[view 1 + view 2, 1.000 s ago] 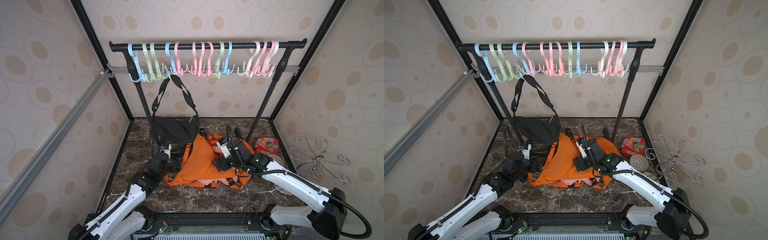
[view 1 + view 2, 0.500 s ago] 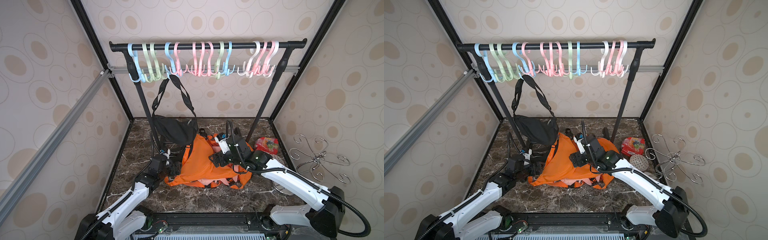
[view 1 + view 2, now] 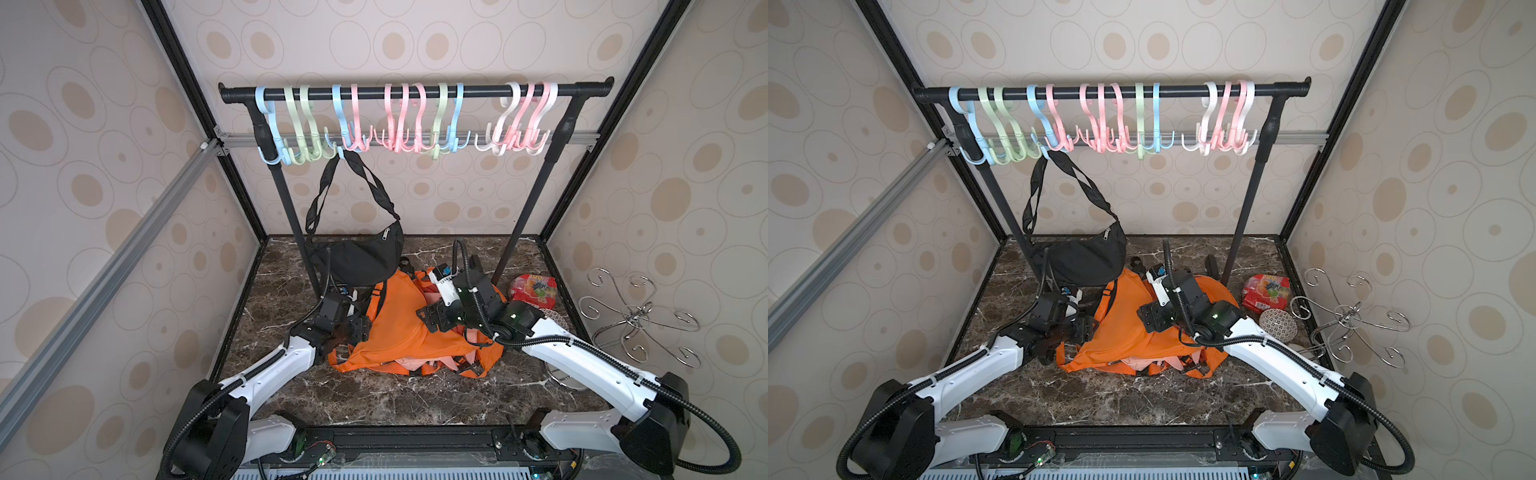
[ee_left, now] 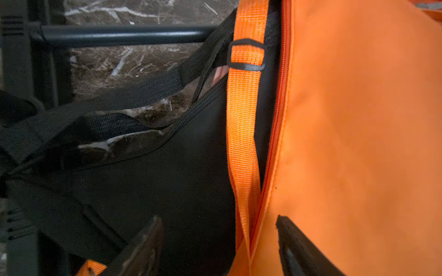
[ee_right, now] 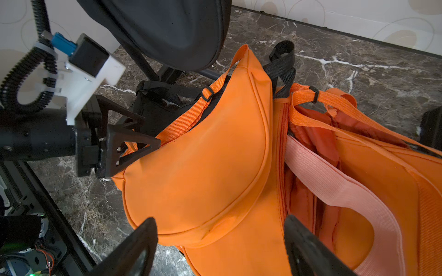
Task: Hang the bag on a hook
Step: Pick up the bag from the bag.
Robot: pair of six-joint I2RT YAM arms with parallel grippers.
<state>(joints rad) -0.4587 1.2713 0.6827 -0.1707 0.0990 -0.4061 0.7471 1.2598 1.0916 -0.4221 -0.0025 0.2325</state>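
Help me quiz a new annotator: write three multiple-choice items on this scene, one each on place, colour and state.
1. The black bag is: A hanging from a hook on the rail; B lying flat; C held by a pincer.
2. The top bag lying below is: A green; B orange; C white.
3. The right pincer is: A shut on a strap; B open; C out of view.
Key: A, its strap loops over the hook; B, orange fabric shows; B, its jaws stand wide apart.
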